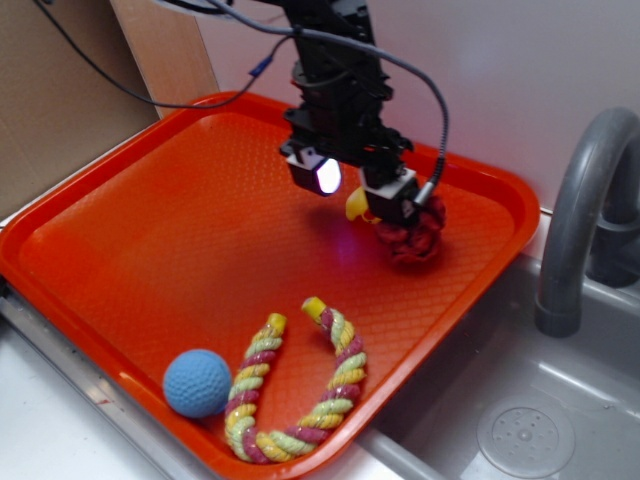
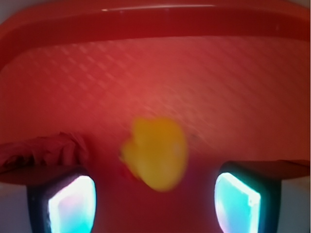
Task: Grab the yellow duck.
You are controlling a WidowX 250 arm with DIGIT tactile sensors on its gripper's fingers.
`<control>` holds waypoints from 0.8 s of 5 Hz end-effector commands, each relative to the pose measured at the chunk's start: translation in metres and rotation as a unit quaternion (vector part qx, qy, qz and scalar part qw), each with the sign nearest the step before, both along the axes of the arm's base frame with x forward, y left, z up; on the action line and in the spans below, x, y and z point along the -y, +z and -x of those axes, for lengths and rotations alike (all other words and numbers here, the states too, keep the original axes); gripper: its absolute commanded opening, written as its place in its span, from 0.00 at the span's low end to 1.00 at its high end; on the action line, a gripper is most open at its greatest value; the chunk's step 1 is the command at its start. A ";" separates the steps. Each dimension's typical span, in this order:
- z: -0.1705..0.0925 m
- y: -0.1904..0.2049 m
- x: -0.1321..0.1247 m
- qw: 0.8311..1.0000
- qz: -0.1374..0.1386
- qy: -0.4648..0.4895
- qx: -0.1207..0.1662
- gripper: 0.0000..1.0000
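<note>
My black two-fingered gripper [image 2: 155, 199] hangs released, its glowing pads on either side of the small glossy yellow plastic duck [image 2: 156, 153]. The duck lies on the orange textured plastic tray [image 1: 150, 230], just beside the crumpled red wad [image 1: 412, 236]. I would drop straight down and centre on the duck before closing, so the wad is not pinched too.

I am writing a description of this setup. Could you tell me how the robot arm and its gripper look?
The arm is black, built of blocky links, with dark cables looping around it and off to the left. The gripper has two black finger housings; their pads are translucent and glow white to cyan with pinkish tints. A thin grey cable curves down to the housing on the sink side.
</note>
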State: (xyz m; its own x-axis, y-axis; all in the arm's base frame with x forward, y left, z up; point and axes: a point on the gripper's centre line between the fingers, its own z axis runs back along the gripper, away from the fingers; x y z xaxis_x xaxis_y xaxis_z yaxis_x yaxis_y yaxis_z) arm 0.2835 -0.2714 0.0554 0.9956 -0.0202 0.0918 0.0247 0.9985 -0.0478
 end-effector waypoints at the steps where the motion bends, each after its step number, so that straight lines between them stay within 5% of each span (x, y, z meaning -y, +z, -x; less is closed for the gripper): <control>1: 0.004 0.001 0.024 1.000 -0.002 -0.009 0.001 1.00; 3: 0.009 -0.006 0.005 0.999 -0.042 0.013 -0.019 0.00; 4: 0.012 -0.009 -0.004 0.998 -0.049 0.021 -0.029 0.00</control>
